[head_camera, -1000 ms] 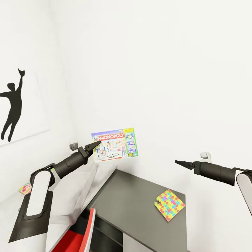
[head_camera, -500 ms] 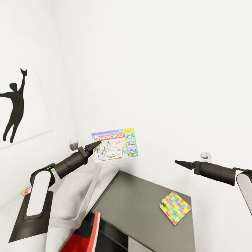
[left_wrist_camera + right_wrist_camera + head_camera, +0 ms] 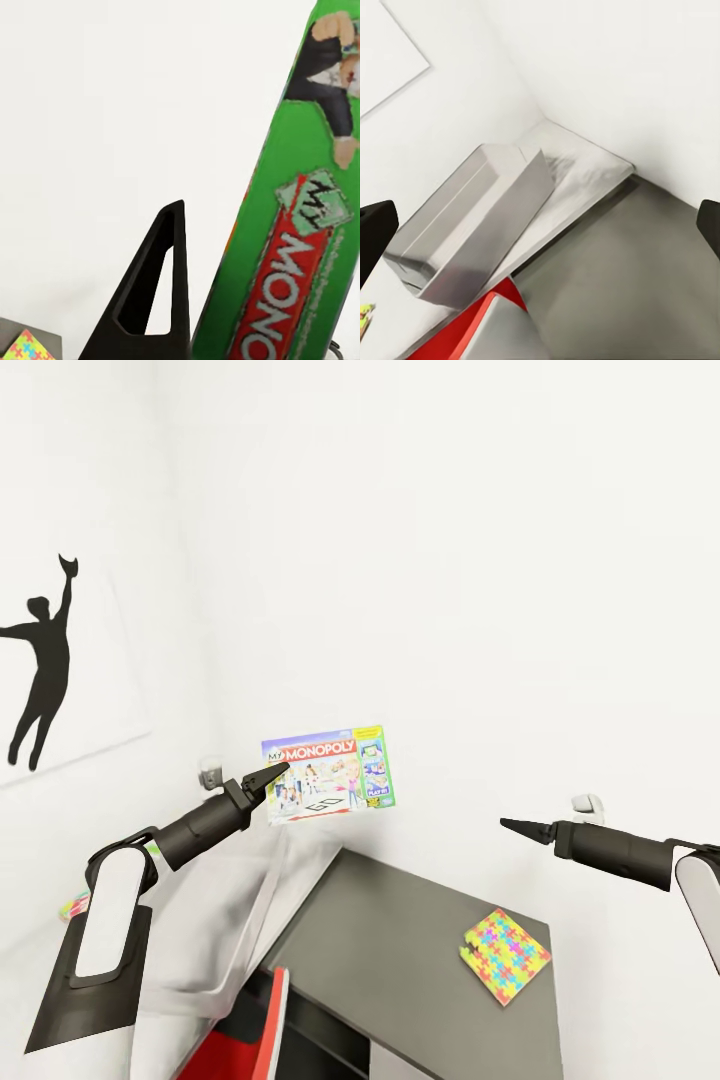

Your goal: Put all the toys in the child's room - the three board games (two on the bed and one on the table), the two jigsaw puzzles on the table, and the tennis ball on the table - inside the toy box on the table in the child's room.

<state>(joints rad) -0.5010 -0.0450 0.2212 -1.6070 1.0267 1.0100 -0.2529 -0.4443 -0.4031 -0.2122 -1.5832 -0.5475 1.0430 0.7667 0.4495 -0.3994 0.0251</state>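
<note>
Evidently a Monopoly board game (image 3: 327, 775), a flat glossy cardboard box, is pinched at one edge by the left tool (image 3: 275, 772) and carried high, presumably to clear the thin straight walls of the light grey toy box (image 3: 472, 221) on the pale surface (image 3: 577, 172). The right tool (image 3: 512, 825) is held forward empty with its fingers spread. A bright interlocking jigsaw puzzle (image 3: 505, 955) lies flat on a dark grey panel (image 3: 400, 950).
</note>
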